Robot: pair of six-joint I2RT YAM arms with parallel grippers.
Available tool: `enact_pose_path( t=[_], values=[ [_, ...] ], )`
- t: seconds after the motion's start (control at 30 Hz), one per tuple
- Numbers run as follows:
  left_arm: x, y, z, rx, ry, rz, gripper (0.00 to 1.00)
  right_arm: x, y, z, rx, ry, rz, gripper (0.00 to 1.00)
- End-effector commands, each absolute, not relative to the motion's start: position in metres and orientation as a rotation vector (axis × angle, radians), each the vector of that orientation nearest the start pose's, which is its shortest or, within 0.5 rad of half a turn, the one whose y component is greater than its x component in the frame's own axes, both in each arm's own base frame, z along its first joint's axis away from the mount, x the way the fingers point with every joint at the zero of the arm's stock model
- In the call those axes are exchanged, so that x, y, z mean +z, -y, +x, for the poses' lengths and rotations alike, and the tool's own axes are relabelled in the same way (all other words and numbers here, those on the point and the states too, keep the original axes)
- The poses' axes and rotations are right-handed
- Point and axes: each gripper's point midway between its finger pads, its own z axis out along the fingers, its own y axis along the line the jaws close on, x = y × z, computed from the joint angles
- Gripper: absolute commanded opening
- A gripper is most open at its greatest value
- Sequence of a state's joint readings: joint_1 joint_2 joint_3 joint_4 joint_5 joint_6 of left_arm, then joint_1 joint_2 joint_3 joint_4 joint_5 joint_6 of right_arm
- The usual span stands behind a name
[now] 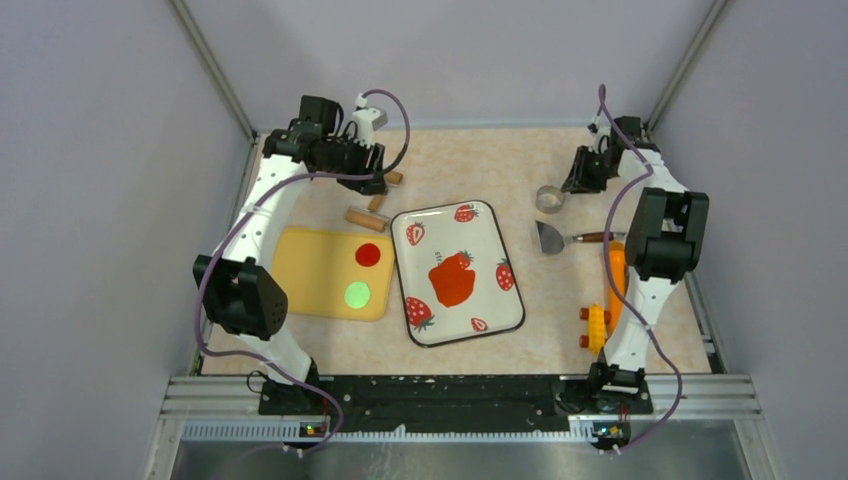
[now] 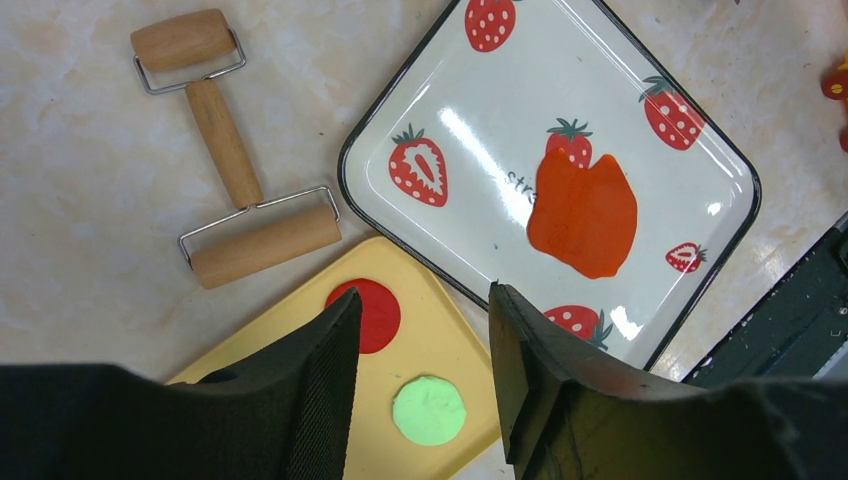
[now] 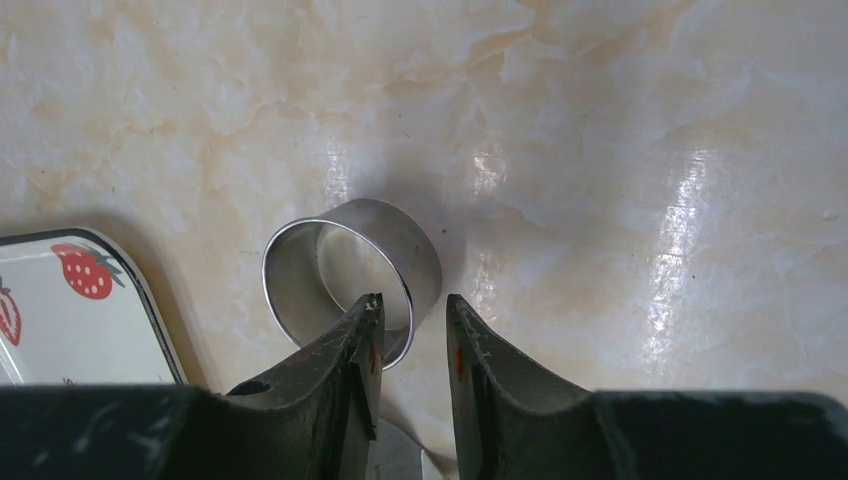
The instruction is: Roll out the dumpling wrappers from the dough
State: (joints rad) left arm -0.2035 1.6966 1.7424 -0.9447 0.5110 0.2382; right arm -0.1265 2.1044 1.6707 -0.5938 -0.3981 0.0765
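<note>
Table [image 1: 480, 160], tray [image 1: 487, 245], board [image 1: 310, 275], roller [image 1: 365, 218], ring [image 1: 549, 198], scraper [image 1: 548, 237]

We look down on a marbled beige surface [image 1: 480, 160], closed in by plain, pale lavender-grey walls [image 1: 110, 150] at its left, far and right edges. Slim metal posts [image 1: 212, 70] rise from its far corners. A ribbed metal rail [image 1: 450, 395] runs along its near edge. Overhead light glares off the polished stone pattern.

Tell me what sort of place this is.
Likely a lab robot bench staged as a toy kitchen: plain grey enclosure walls, a marble-pattern table, and orange-red dough on a strawberry tray beside a wooden roller.
</note>
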Motion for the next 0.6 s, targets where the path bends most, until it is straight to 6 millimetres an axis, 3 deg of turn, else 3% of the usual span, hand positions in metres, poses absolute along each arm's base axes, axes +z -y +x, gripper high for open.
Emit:
enact_pose_path(
  t=[0.0, 0.27, 0.57],
  values=[
    [0.255, 0.155, 0.378, -0.587, -2.239, 0.758, 0.53, 0.080, -0.015, 0.506, 0.511, -2.513, 0.036, 0.30],
    [0.250, 0.154, 0.379, -0.582, -2.255, 0.759, 0.53, 0.074, -0.032, 0.505, 0.565, -2.524, -0.001, 0.30],
    [0.247, 0.155, 0.381, -0.585, -2.262, 0.755, 0.54, 0.066, -0.029, 0.506, 0.498, -2.549, 0.019, 0.22]
  ],
)
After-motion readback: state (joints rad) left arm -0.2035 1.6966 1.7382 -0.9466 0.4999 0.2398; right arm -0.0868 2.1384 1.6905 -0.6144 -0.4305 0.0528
